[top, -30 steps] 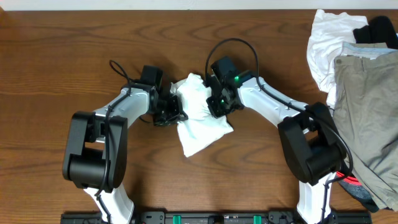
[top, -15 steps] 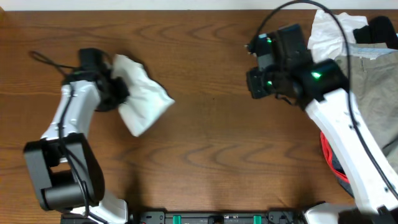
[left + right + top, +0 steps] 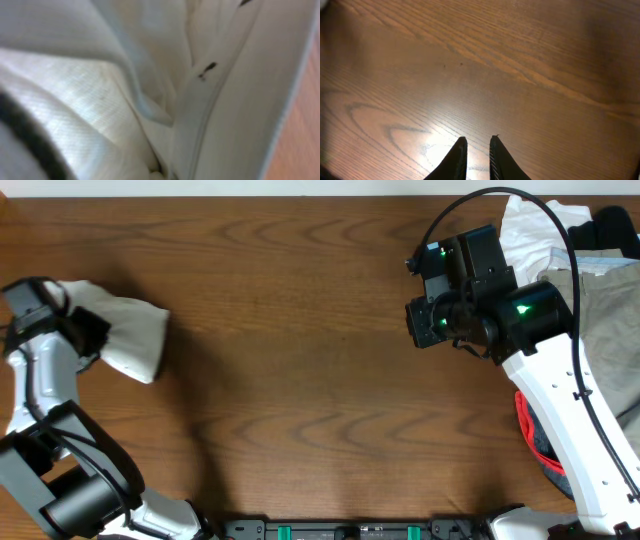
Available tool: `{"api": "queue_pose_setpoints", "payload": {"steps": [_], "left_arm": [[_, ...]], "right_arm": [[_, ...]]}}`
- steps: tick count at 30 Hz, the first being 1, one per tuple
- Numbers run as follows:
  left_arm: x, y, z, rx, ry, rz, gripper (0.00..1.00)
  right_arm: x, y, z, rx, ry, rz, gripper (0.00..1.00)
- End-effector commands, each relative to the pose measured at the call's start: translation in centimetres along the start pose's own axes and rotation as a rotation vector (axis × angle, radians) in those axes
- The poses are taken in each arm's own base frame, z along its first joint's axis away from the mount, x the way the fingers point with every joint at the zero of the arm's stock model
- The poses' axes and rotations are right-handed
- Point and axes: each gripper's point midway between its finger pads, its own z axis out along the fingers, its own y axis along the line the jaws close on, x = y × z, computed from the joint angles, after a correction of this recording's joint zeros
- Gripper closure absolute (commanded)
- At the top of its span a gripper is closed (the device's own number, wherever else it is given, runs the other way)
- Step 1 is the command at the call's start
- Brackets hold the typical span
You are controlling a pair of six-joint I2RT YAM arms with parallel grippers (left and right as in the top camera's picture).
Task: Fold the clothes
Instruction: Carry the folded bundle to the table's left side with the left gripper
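Note:
The clothes piece in hand is a folded white cloth [image 3: 137,340] at the far left of the table. My left gripper [image 3: 92,338] is shut on its left side. The left wrist view is filled with its wrinkled white fabric [image 3: 150,75], and the fingers are hidden there. My right gripper [image 3: 422,325] hangs over bare wood at the upper right, far from the cloth. In the right wrist view my right gripper [image 3: 477,142] has its two dark fingertips a narrow gap apart with nothing between them.
A pile of other clothes lies at the right edge: a white piece [image 3: 525,250], khaki trousers [image 3: 590,350] and a black piece [image 3: 610,225]. A red and dark-blue item [image 3: 535,442] shows under the right arm. The brown wooden table [image 3: 300,380] stretches between the arms.
The left arm has swung the folded white cloth from the table's middle to the far left. The right arm has let go of it and moved up to the right.

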Motion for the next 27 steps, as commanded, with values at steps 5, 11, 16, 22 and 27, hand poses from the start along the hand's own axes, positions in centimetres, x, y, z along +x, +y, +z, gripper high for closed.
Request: {"api": "queue_pose_setpoints", "payload": {"steps": [5, 11, 16, 22, 27], "left_arm": [[-3.4, 1.1, -1.2, 0.015, -0.095, -0.224, 0.94], [-1.8, 1.9, -0.9, -0.024, -0.035, -0.262, 0.94], [-0.1, 2.8, -1.0, -0.068, 0.031, -0.269, 0.30], [2.7, 3.6, -1.3, -0.119, 0.141, -0.360, 0.02], [4.5, 1.9, -1.6, -0.033, 0.245, -0.375, 0.02]], "right_arm": [[0.2, -0.5, -0.2, 0.016, 0.005, -0.007, 0.85], [0.3, -0.6, -0.2, 0.016, 0.009, -0.006, 0.85], [0.8, -0.6, -0.2, 0.017, 0.031, -0.003, 0.85], [1.3, -0.6, -0.2, 0.019, 0.050, -0.001, 0.86], [1.3, -0.6, -0.2, 0.018, 0.050, -0.001, 0.86]]}}
